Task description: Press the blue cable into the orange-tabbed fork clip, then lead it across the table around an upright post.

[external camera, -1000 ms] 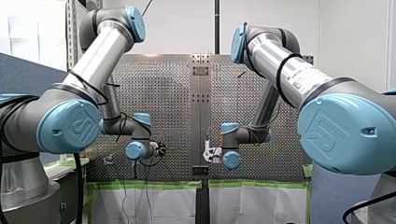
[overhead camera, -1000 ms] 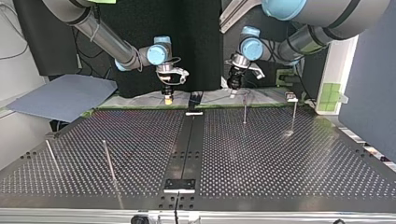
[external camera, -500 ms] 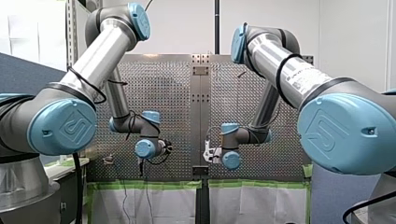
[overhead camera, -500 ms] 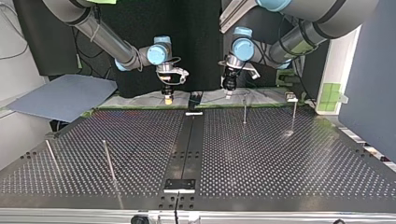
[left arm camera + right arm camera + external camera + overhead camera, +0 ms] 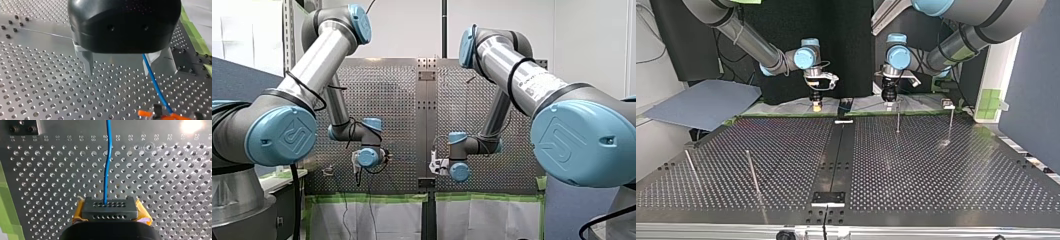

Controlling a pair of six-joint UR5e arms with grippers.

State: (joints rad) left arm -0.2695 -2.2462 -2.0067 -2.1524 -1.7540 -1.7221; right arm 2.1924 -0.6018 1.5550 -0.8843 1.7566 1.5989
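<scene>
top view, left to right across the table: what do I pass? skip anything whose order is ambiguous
thin rod → second thin rod → my right gripper → small white piece → my left gripper → upright post → green tape squares

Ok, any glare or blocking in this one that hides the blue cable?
Right wrist view: one bright glare patch on the table, well clear of the blue cable, which shows plainly. Left wrist view: the black body of my left claw covers the cable's upper run; no glare there.
</scene>
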